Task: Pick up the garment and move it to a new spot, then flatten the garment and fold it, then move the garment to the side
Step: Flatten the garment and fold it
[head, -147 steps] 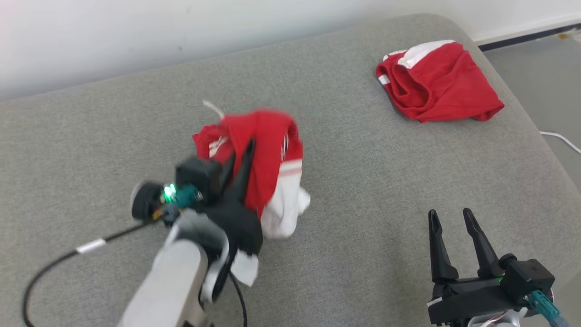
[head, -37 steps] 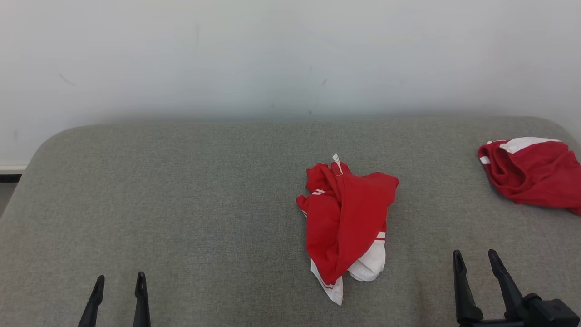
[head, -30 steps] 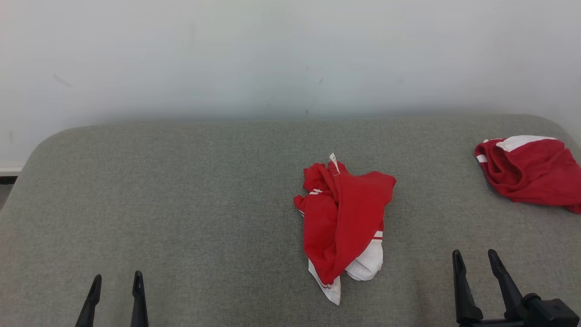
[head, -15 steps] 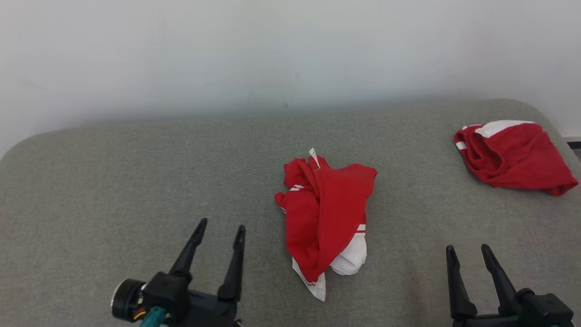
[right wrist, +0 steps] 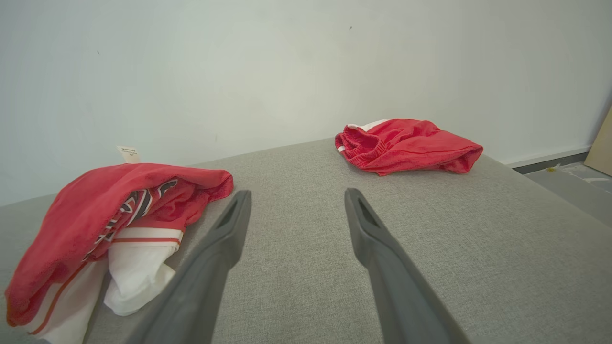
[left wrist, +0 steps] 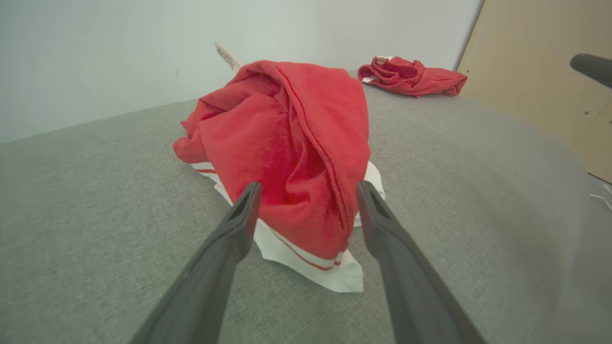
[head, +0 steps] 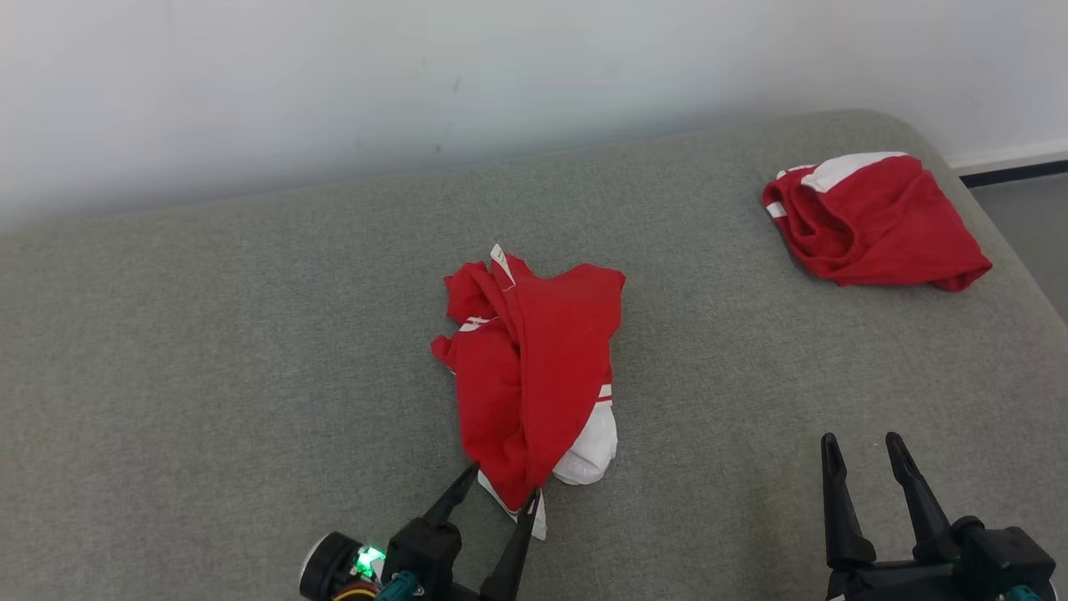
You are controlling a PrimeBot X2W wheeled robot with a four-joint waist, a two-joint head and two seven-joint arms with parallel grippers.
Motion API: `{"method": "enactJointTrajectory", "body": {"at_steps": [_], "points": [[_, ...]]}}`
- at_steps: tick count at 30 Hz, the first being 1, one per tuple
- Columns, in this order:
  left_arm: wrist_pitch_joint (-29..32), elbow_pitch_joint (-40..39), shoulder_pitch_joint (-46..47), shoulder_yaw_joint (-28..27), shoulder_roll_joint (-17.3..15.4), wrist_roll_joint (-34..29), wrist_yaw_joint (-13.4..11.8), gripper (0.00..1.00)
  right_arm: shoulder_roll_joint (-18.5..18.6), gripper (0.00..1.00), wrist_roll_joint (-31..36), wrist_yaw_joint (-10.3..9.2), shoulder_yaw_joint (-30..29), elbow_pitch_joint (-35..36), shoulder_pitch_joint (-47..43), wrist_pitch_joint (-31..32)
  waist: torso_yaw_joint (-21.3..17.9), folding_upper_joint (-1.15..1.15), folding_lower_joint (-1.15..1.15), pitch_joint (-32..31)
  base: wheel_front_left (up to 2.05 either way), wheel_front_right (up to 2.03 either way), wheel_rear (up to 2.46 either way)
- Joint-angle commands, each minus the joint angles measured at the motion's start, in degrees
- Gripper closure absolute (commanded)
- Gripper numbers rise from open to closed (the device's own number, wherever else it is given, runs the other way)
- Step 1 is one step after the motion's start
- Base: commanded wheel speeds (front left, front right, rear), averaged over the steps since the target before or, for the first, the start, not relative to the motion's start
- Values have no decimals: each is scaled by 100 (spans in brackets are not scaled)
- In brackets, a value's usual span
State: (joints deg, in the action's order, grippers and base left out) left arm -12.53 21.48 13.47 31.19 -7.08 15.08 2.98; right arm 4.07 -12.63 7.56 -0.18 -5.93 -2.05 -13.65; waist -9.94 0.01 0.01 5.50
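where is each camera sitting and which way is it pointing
Head view: on the head, looking down at the crumpled garment on the grey cushion; left gripper and right gripper below.
Left wrist view: low, along its open fingers at that garment.
Right wrist view: low, past its fingers toward the second garment.
All three share both garments.

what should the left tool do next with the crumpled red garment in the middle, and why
Probably ease the left tool forward a little and close it on the near hem of the crumpled garment. Its jaws stand open, flanking that red-and-white edge, and the cloth lies bunched on the grey cushion, so nothing is gripped yet for spreading it flat.
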Motion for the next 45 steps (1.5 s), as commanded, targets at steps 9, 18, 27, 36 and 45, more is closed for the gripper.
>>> {"method": "enactJointTrajectory", "body": {"at_steps": [9, 18, 27, 36, 45], "points": [[-149, 963, 301, 2, 155, 88, 2, 23, -39, 0, 31, -13, -20, -56, 189, -85, -184, -1, -1, 297, 0, 0, 0], [-272, 1071, 801, -256, 311, 190, -111, 100, -36, 0, 70, -13, -68, -112, 122, -105, 41, -1, -1, 193, 0, 0, 0], [-268, 18, 662, -837, -283, 17, -303, 100, -47, 0, 22, -13, -64, -182, 28, -116, 600, -1, -1, -105, 0, 0, 0], [84, -975, 563, -1453, -1287, 90, -439, 100, -68, 0, 20, -13, -68, -217, 1, -131, 811, -1, -1, -208, 0, 0, 0], [701, -1543, 671, -1812, -2178, 82, -361, 100, -64, 0, -15, -13, -40, -288, 131, -145, 551, -1, -1, -106, 0, 0, 0]]}}
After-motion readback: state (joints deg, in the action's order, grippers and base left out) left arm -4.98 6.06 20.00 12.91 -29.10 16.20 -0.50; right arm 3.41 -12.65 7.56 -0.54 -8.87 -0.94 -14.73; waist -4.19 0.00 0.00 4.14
